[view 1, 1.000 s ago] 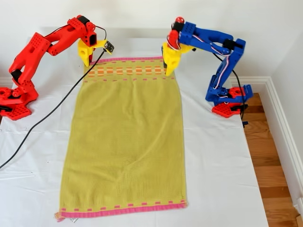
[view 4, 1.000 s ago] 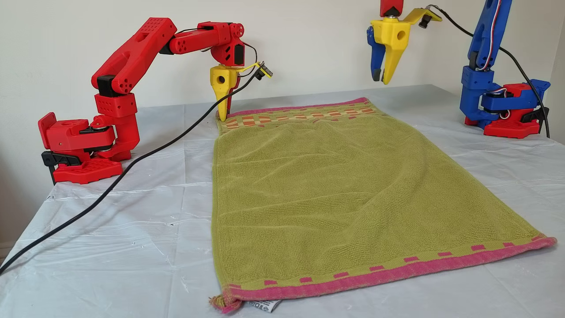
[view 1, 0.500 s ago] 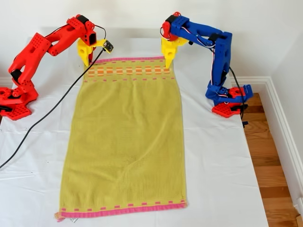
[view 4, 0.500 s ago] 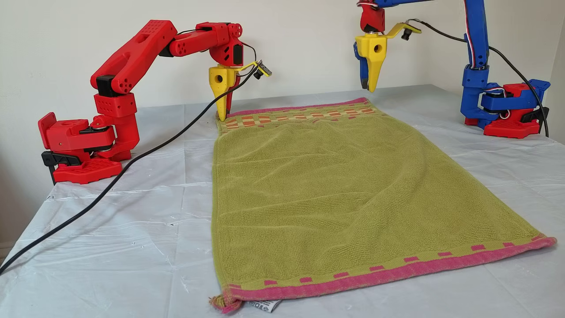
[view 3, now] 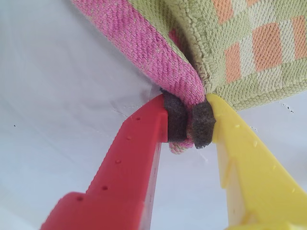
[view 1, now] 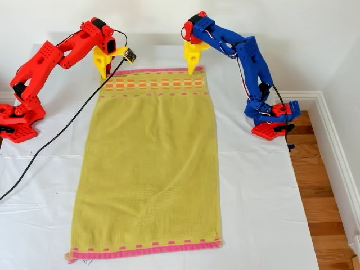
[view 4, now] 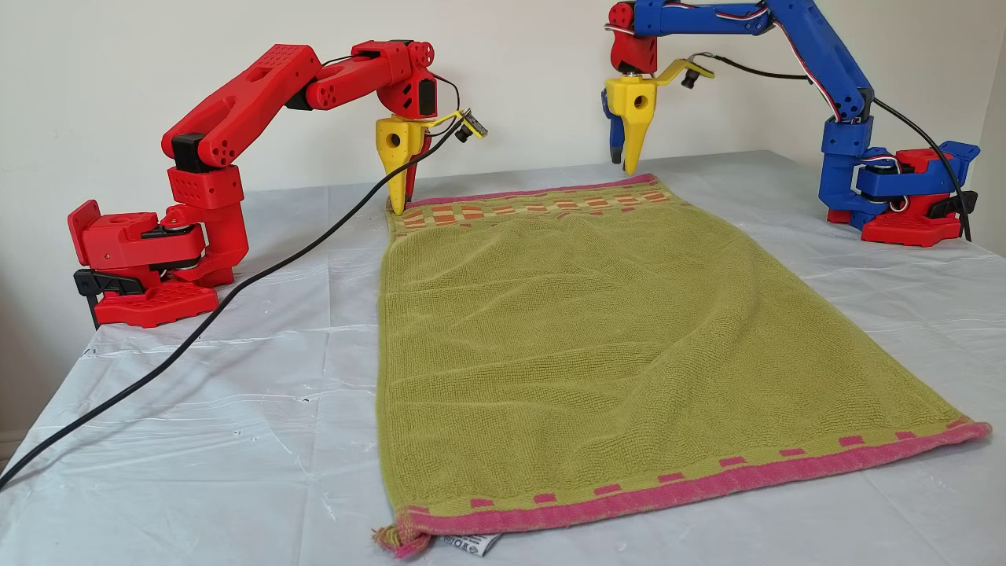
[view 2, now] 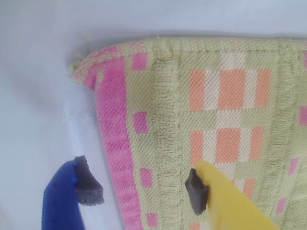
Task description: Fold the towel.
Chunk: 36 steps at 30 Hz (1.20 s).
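White cloth (view 1: 264,185) is covering the whole tabletop, and everything below is happening on it. My second gripper (view 3: 190,125), the one with the red and yellow fingers, is pinching a far corner of the towel (view 1: 147,163): its dark foam pads (view 3: 176,120) are squeezing the rolled pink hem (view 3: 158,62) between them, with only cloth in the gap. In the exterior view this is the corner at the exterior view's left, under the red arm (view 1: 50,62). That grip is there, I judge, so the corner can be lifted and carried over for the fold.

My first gripper (view 2: 144,189), with its blue finger (view 2: 62,201) and yellow finger (view 2: 235,201), is hanging with the jaws spread wide and nothing between them. The fingers are straddling the pink hem near the other far corner, blue over bare cloth, yellow over the orange-yellow block band (view 2: 225,120). The other view shows the tips hovering just above the towel, not touching. It is lining up, I think, to drop and take the matching corner, so both ends of the far edge can rise together. This gripper belongs to the blue arm (view 1: 250,62).

Outward from the fingers, the towel is lying flat and fully spread along the table's middle, with shallow ripples and its near pink hem (view 4: 692,479) close to the front edge. No fold is made yet. A black cable (view 1: 56,140) is trailing from the red arm across the cloth.

Beyond the table, a plain pale wall (view 4: 534,86) is standing behind, and a wooden floor (view 1: 323,197) with a white baseboard is showing at the exterior view's right.
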Tool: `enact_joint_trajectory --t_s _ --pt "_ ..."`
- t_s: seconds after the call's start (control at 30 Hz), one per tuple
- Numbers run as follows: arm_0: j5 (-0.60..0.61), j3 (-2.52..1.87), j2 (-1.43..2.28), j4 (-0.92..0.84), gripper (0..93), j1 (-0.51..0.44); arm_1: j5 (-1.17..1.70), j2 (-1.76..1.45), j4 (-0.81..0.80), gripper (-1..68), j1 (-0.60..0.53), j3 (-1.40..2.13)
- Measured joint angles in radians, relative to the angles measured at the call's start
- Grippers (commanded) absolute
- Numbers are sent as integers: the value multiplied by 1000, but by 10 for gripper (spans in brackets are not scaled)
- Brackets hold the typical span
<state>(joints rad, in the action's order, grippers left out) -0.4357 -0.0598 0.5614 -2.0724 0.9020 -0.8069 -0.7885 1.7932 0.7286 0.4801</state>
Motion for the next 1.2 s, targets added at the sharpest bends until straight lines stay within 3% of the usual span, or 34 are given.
enact_joint_trajectory --t_s 0.63,1.2 --pt "0 18 -15 -2 14 0 97 -37 -2 388 143 212" --pt "0 18 -15 -2 14 0 31 163 12 388 107 2"
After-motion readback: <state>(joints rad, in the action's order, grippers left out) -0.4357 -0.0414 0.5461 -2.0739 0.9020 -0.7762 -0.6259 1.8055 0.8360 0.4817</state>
